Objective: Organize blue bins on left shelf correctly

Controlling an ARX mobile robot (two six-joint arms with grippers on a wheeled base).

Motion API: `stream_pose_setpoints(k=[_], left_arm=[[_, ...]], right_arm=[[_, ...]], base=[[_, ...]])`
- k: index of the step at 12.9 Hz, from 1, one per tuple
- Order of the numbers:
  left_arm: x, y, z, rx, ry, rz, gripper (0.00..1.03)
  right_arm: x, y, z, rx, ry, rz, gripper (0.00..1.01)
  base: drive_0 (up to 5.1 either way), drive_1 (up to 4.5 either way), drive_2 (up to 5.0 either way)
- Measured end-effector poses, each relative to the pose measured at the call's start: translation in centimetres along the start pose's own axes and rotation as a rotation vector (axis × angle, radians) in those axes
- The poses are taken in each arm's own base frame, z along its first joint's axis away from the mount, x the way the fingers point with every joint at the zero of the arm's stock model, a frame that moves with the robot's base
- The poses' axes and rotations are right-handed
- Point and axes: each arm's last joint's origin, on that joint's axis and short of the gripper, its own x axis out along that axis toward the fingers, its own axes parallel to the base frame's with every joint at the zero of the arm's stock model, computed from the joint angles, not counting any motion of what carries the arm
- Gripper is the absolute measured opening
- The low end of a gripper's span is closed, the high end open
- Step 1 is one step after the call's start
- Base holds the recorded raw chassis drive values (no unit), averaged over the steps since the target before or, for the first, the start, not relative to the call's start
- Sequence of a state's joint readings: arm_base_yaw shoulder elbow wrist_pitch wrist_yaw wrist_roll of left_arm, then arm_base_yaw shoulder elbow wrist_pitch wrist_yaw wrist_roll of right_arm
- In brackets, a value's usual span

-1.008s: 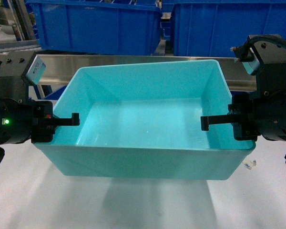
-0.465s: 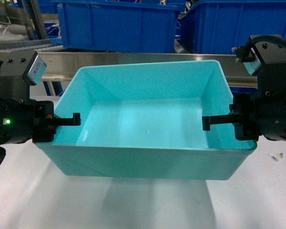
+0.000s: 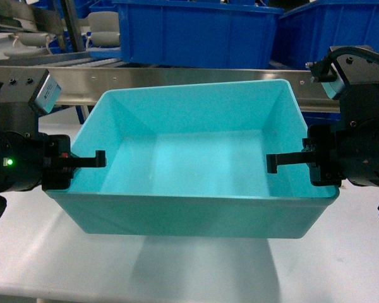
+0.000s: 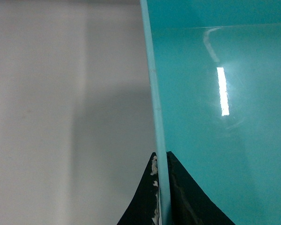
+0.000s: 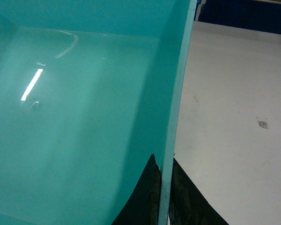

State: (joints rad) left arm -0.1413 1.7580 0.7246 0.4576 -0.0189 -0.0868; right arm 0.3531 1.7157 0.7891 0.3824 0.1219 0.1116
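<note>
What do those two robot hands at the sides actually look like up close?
Both are chunky matte-black blocks. The left gripper has thin black L-tipped fingers, a small green light glowing on its body, and a silver-grey box with a bluish label on top. The right gripper looks much the same, with a black cable looping over its upper housing and a similar grey box.

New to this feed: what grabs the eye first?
The empty turquoise bin fills the middle of the head view, above the white tabletop. The left gripper and right gripper each pinch a side rim, one finger inside. Behind it, a steel rail and dark blue crates.
</note>
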Motion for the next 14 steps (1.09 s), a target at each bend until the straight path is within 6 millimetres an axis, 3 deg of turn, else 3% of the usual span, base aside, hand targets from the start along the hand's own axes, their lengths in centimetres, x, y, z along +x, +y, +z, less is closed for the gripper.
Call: stream_pose_setpoints(k=[14], left_arm=[[0.01, 0.04, -0.03, -0.001, 0.001, 0.001, 0.02]], right_arm=[[0.0, 0.01, 0.0, 0.0, 0.0, 0.001, 0.03]], base=[[-5.0, 2.44, 2.4]])
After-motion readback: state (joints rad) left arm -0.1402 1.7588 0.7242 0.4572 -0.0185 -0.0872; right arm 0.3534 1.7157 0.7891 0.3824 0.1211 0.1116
